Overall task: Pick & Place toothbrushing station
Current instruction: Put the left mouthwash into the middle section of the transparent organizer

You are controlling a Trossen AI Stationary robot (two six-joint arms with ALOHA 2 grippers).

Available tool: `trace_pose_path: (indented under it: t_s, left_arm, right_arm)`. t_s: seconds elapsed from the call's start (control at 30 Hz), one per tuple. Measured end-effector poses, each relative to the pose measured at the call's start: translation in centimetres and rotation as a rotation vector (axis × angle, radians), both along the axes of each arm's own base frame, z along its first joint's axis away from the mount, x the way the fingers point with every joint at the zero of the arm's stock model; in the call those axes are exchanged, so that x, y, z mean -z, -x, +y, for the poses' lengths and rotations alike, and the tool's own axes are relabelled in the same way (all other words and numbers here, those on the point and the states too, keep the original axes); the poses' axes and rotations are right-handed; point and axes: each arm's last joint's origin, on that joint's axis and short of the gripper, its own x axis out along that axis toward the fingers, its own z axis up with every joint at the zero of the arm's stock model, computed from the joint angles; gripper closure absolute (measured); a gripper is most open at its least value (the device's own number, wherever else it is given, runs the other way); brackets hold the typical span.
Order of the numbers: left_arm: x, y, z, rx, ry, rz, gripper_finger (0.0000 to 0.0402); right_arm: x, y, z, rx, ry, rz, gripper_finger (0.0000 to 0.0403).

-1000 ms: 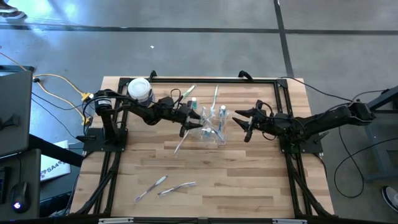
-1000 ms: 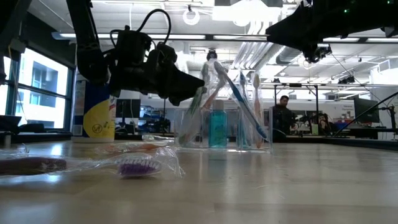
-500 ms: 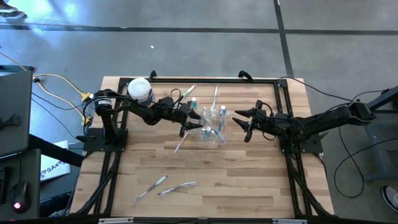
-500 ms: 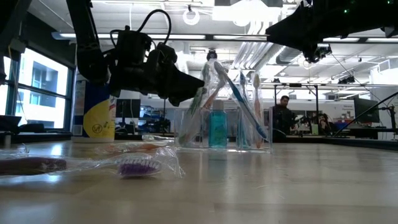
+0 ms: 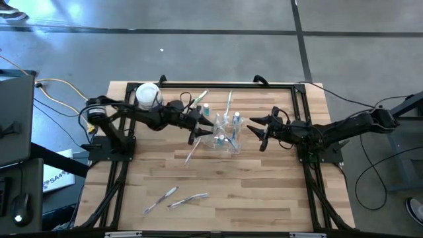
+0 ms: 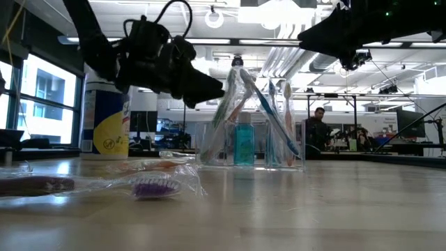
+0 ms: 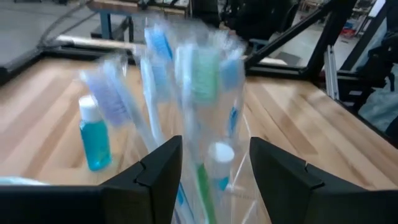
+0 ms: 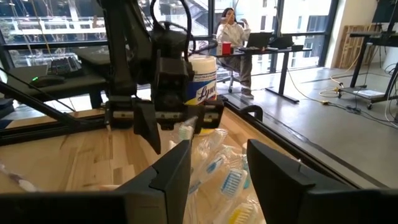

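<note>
The left hand (image 6: 202, 87) has lifted a little, fingers apart, beside the toothbrushing station (image 5: 226, 134) on the worktop (image 5: 264, 192). The right hand (image 5: 254, 129) waits near, fingers apart.

The station (image 5: 226, 132) sits hemmed on both flanks: the left gripper (image 5: 198, 130) just beside one side, the right gripper (image 5: 257, 132) near the other (both with fingers spread). A loose toothbrush (image 5: 192, 151) lies close by. Bare table (image 5: 264, 192) stretches nearer the front, save two wrapped brushes (image 5: 177, 197).
</note>
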Motion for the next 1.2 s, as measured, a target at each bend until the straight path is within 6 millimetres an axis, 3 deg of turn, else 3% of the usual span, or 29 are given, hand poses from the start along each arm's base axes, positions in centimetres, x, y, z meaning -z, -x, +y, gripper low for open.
trace_pose_path:
  t_s: [0.37,0.57,0.73,0.87,1.07,1.2]
  left_arm:
    - [-2.5,2.0,-0.5,-0.049,-0.066,0.094,0.0213]
    - [-5.5,3.9,-0.7,-0.181,-0.187,0.079,0.0213]
    - [-7.8,4.1,-0.1,-0.324,-0.32,0.249,0.0213]
    - [-10.1,3.1,0.4,-0.321,-0.389,0.412,0.0213]
    - [-12.9,1.8,3.2,-0.265,-0.413,0.632,0.0213]
    - [-13.6,1.2,6.0,-0.191,-0.389,0.699,0.0213]
  right_arm:
    - [0.1,0.0,0.0,0.0,0.001,0.006,0.0252]
    - [0.4,0.0,0.0,0.0,0.005,0.037,0.0252]
    - [0.4,0.0,0.0,-0.001,0.005,0.039,0.0252]
    - [0.4,0.0,0.0,-0.001,0.005,0.041,0.0252]
    - [0.4,0.0,0.2,-0.064,-0.001,0.041,0.0252]
    - [0.4,-0.1,0.3,-0.112,-0.004,0.043,0.0252]
